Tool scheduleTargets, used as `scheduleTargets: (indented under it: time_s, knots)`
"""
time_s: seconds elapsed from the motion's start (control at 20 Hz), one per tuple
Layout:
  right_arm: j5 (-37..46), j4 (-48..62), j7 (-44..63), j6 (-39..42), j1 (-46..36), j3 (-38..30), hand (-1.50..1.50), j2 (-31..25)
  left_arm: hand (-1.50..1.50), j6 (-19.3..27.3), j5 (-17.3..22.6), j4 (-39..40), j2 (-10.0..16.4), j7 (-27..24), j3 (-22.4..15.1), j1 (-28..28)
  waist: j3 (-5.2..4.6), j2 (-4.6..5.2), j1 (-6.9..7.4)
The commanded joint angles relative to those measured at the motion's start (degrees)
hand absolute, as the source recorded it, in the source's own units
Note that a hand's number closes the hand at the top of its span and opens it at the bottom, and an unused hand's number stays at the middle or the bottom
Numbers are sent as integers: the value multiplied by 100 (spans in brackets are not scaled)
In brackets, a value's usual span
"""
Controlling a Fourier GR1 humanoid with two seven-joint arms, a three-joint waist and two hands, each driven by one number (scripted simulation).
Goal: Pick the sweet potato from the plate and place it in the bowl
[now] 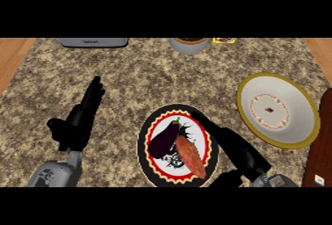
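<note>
Sweet potato (192, 157): orange, lying on plate (145, 147), right half, touching dark eggplant (164, 138) on its left.
Right hand (235, 149): over plate's right rim, just beside sweet potato; fingers straight, holding nothing.
Bowl (295, 101): white, yellow rim, right of plate, apart.
Left hand (76, 125): left of plate, well apart; fingers straight, unclenched.
Grey pot (189, 45): beyond plate, far side of counter.

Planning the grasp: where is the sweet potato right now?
In the head view, the sweet potato lies on the plate, low and right of centre, beside the eggplant at its left, with the right hand just to its right.
</note>
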Motion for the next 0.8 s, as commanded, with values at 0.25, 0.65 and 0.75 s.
scheduleTargets:
  time_s: [0.25,0.65,0.75]
  knots:
    - [-157,-78,-685,379,569,-496,-150,338,0,-281,-69,364,-163,255,470,-538,0,3,-23]
    - [-172,7,-378,635,774,-722,-150,833,0,-275,-484,-68,-454,412,339,-172,1,0,-5]
    - [0,411,-573,703,678,-743,-150,989,0,-277,-566,242,-636,-45,395,-105,0,2,-1]
